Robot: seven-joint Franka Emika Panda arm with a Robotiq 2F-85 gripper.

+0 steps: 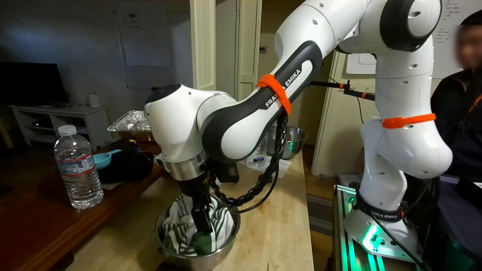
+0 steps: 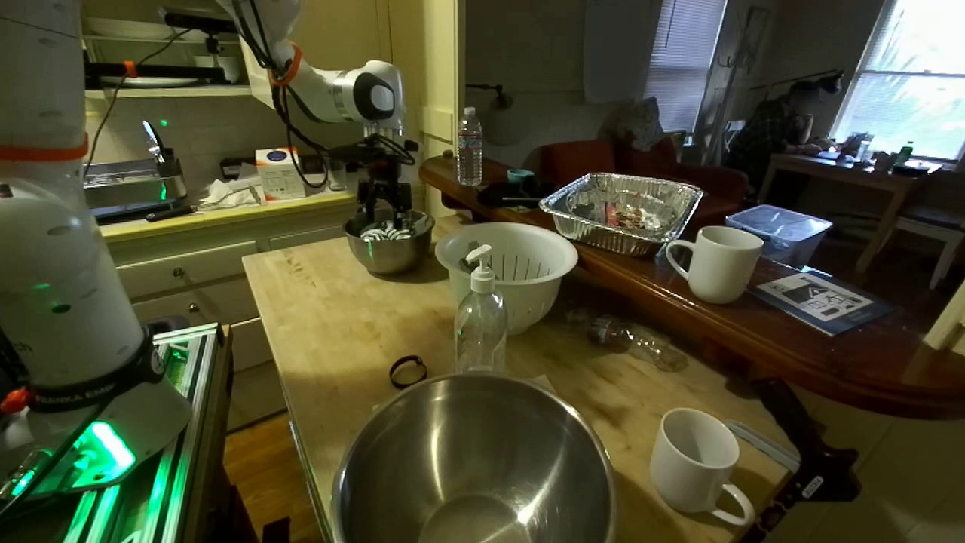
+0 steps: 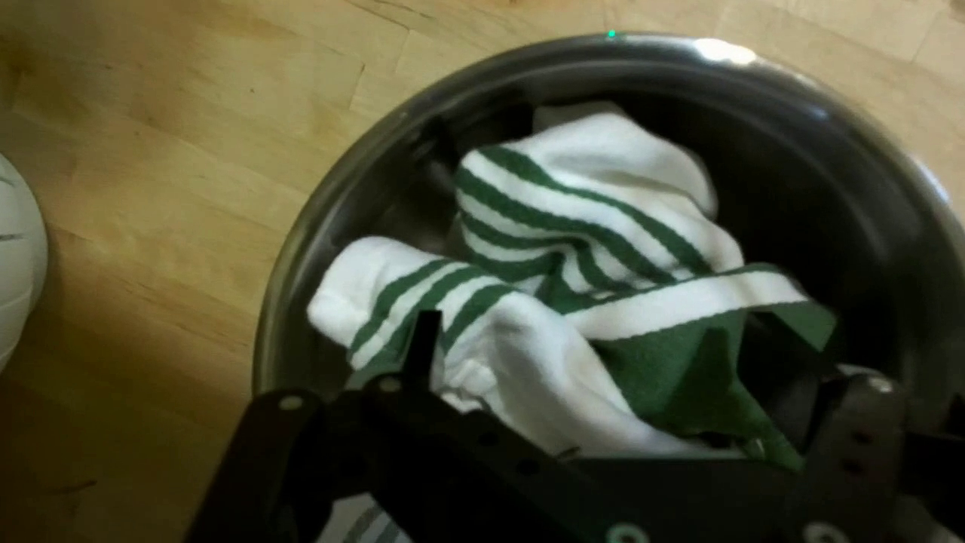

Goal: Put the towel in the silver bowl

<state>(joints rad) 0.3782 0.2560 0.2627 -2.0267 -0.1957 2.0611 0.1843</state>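
Your arm [image 1: 303, 56] runs, in an exterior view, from its base [image 1: 384, 226] at four o'clock up to the elbow [image 1: 408, 24] at two, where the forearm [image 1: 284, 81] slopes down toward eight. Below it the wrist [image 1: 185, 167] hangs nearly upright, so your gripper [image 2: 386, 213] points roughly to six o'clock in both exterior views. Its fingers [image 3: 424, 351] stand well apart: in the wrist view one shows just off centre toward eight o'clock, the other, dim, toward four.
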